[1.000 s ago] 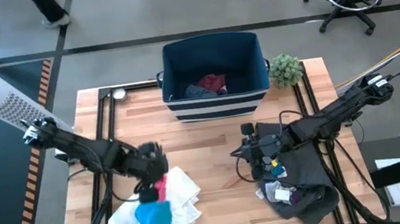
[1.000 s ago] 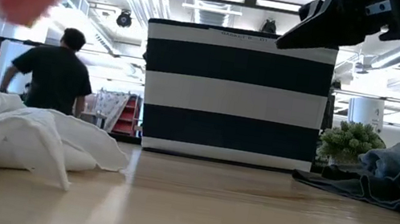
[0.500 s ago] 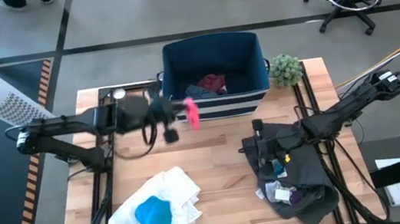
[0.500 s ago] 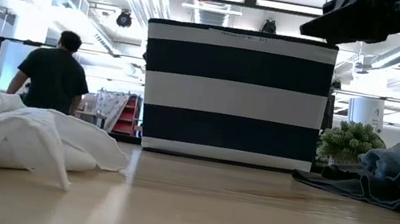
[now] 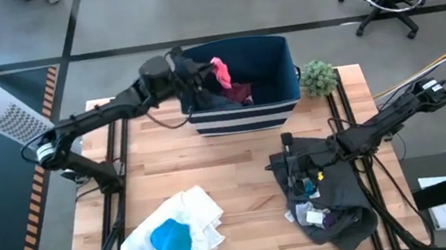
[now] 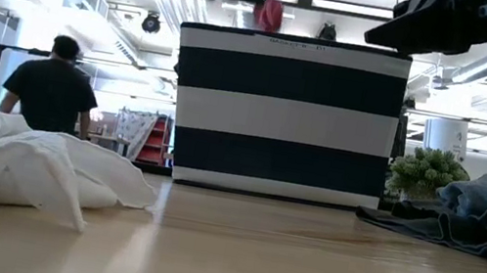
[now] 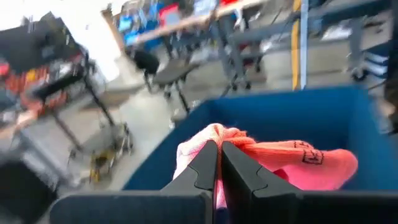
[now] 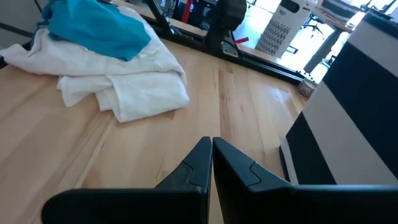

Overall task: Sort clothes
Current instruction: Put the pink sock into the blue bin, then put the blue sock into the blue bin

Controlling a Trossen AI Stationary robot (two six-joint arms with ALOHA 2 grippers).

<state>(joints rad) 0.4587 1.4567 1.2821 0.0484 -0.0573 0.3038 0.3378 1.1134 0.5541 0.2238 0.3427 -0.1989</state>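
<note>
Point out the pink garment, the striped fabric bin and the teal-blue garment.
Bright pink fabric garment (image 5: 220,70), high view, its bunched middle.
Navy fabric bin with white stripes (image 6: 282,123), low view, its front wall.
Teal-blue soft garment (image 5: 163,247), high view, its middle.

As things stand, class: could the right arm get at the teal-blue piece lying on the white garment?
Probably yes. The right gripper, shut and empty, hovers beside the dark grey garment; only bare table separates it from the teal-blue piece atop the white garment.

The bin (image 5: 243,114) is dark blue with white stripes, a pink-red cloth (image 5: 221,71) hangs over it, a bright blue cloth (image 5: 166,245) lies on a white one (image 5: 204,210), and the big garment (image 5: 334,181) is dark grey.
</note>
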